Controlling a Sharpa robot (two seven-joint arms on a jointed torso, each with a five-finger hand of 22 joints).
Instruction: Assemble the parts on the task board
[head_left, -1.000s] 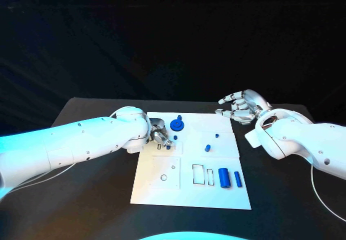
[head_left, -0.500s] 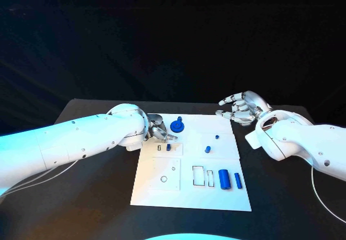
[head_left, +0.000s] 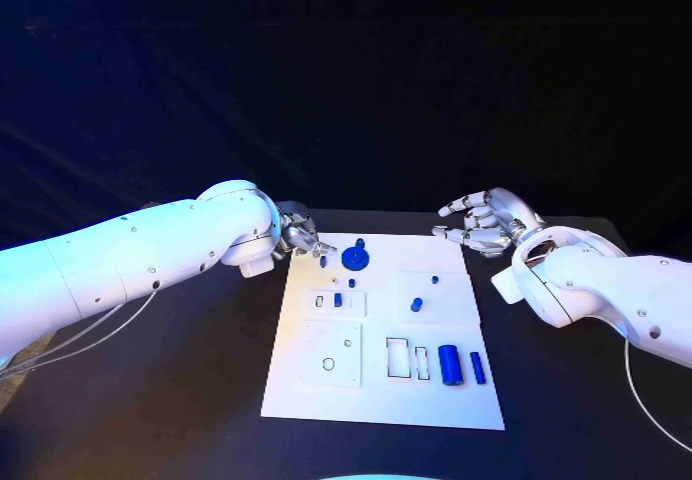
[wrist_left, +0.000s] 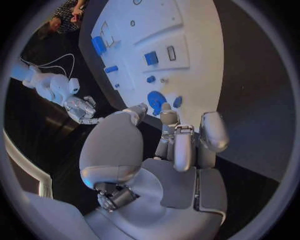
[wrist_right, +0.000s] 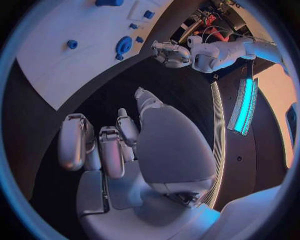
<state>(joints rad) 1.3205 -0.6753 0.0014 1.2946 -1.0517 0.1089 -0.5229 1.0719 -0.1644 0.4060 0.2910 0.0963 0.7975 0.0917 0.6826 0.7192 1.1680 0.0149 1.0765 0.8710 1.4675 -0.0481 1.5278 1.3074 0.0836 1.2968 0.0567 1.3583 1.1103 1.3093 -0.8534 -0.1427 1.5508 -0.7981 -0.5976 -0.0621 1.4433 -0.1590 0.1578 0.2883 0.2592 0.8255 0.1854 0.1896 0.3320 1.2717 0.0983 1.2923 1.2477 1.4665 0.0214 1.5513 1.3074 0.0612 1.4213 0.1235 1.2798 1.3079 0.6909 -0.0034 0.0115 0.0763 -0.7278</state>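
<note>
Desk (head_left: 173, 400), black, carries the white task board (head_left: 382, 405) at its middle, long axis running away from the robot. Left robot hand (head_left: 300, 236) hangs over the board's far left corner, fingers loosely curled, nothing in them as the left wrist view shows. Right robot hand (head_left: 483, 222) hovers off the far right corner, clear of the board, fingers apart and bent, empty.

Blue parts on the board, largest first: round gear-like disc (head_left: 355, 261) near the far edge, lying flat, with a small upright peg (head_left: 359, 243) just beyond it. Thick cylinder (head_left: 449, 364) lies in the near right area, long axis along the board's length. Thinner bar (head_left: 476, 367) lies just beside it on the right, parallel, a narrow gap between. Small peg (head_left: 415, 304) stands right of centre; a smaller stud (head_left: 434, 276) sits beyond it. Short block (head_left: 338, 299) stands in a raised pad left of centre, next to an empty slot (head_left: 319, 300). Tiny stud (head_left: 351, 283) between disc and block.

Two empty rectangular outlines (head_left: 397, 357) lie left of the cylinder. Nothing lies between either hand and the parts.
</note>
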